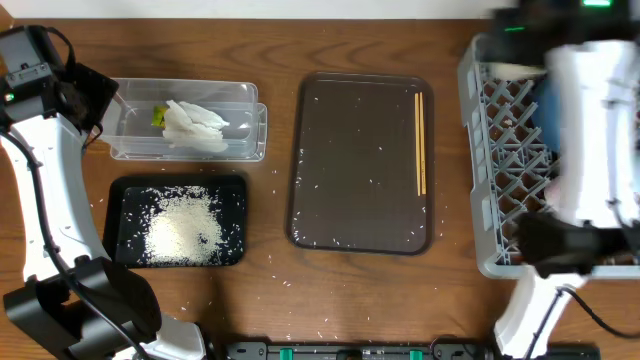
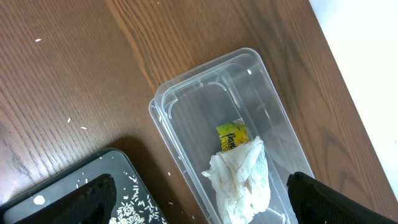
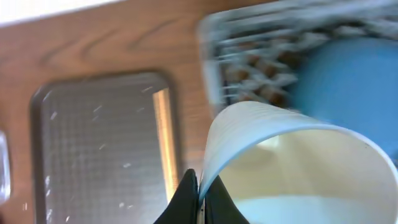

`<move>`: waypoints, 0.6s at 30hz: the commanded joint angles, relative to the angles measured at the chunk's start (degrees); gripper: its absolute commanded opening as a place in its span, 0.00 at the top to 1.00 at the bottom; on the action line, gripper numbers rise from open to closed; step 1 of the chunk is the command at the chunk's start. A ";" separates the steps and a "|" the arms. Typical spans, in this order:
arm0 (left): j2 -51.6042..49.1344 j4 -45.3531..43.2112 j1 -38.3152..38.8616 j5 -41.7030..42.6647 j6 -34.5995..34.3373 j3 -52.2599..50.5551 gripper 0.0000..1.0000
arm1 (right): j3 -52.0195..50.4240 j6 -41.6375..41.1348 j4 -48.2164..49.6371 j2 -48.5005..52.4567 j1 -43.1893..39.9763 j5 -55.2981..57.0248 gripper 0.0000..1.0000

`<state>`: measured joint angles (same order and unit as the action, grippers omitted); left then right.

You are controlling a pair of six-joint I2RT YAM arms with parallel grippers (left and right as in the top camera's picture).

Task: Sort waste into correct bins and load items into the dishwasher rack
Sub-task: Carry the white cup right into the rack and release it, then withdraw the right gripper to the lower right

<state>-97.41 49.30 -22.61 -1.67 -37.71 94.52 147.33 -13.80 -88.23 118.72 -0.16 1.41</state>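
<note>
My left gripper (image 2: 199, 202) is open and empty above the clear tub (image 2: 163, 124), which holds the crumpled tissue (image 2: 242, 180) and the snack wrapper (image 2: 232, 135). The overhead view shows the tub (image 1: 250, 120) with the tissue (image 1: 195, 125). The rice (image 1: 185, 225) lies in the black tray (image 1: 125, 195). My right gripper (image 3: 200, 196) is shut on the rim of a white cup (image 3: 273, 155) over the grey dishwasher rack (image 1: 490, 170), where a blue dish (image 3: 348, 81) sits. The chopsticks (image 1: 420, 140) lie on the brown tray. The pink cup is out of view.
The brown serving tray (image 1: 350, 170) sits mid-table with stray rice grains on it. More loose grains dot the wood in front of both trays. My right arm (image 1: 590, 130) covers much of the rack, blurred.
</note>
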 commanded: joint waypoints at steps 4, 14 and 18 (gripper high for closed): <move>0.42 0.13 -0.09 -0.09 -0.52 0.31 0.09 | -0.33 7.69 1.51 -0.24 -17.29 -20.22 0.99; 0.42 0.13 -0.09 -0.09 -0.52 0.31 0.09 | -11.04 9.84 23.47 1.31 -34.93 -42.45 0.99; 0.42 0.15 -0.09 -0.09 -0.52 0.31 0.09 | -16.48 9.81 31.98 1.31 -38.03 -41.94 0.99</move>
<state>-97.41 49.30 -22.61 -1.67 -37.71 94.52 133.75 -5.10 -58.65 119.09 -36.51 -36.01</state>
